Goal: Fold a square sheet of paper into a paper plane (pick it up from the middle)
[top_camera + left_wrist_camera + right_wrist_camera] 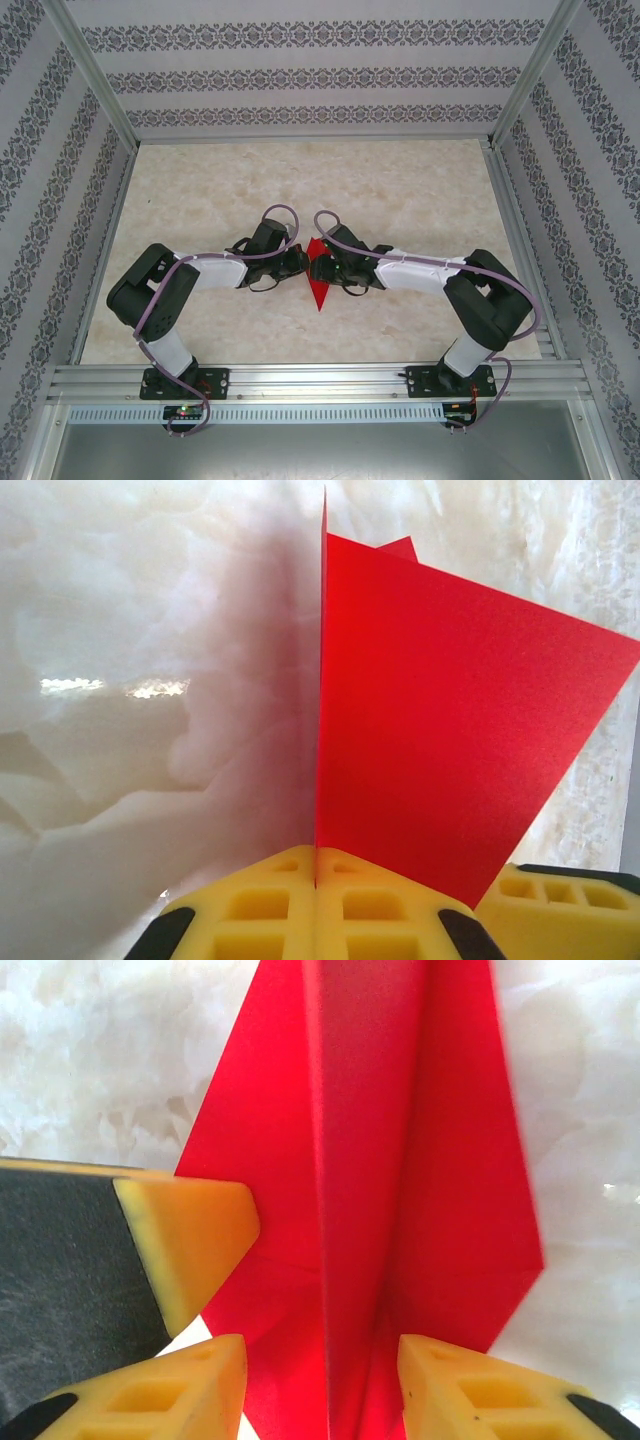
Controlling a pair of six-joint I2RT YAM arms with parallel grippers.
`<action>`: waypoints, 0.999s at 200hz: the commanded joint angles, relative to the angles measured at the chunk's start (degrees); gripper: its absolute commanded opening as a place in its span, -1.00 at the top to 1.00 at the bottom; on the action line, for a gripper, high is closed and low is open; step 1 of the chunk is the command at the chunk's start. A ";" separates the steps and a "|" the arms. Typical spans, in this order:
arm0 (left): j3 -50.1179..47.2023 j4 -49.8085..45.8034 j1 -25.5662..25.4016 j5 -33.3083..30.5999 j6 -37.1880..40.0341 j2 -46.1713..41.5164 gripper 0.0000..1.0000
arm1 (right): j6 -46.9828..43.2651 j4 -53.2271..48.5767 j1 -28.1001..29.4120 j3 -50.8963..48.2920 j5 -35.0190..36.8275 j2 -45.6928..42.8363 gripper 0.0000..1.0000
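The red sheet of paper (319, 283) is folded into a pointed paper plane shape and stands between the two arms at the table's middle. My left gripper (317, 865) is shut on its lower edge, and the red paper (440, 710) rises upright from the seam between the yellow pads. In the right wrist view the paper (400, 1160) shows a central ridge with a wing on each side. My right gripper (320, 1365) stands open astride that ridge, its fingertips (195, 1380) clear of the paper. The left gripper (297, 263) and right gripper (328, 268) face each other.
The left gripper's yellow and black finger (185, 1235) sits close beside the paper's left wing. A right finger (560, 900) shows at the lower right. The pale marbled tabletop (400, 190) is framed by aluminium rails (300, 380) and patterned walls.
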 commanded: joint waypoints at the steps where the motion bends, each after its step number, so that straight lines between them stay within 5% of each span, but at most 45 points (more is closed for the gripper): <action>1: 1.03 1.16 0.63 0.79 0.15 0.16 1.00 | -0.92 1.48 0.82 0.40 -2.02 0.51 0.09; 145: 0.96 1.57 0.64 1.84 -0.27 0.29 1.00 | -1.04 -0.87 2.93 1.65 0.10 2.67 -0.10; 200: 0.74 2.20 1.08 3.80 -2.19 -0.81 1.00 | -2.29 2.74 3.02 -1.97 -0.61 -0.70 0.01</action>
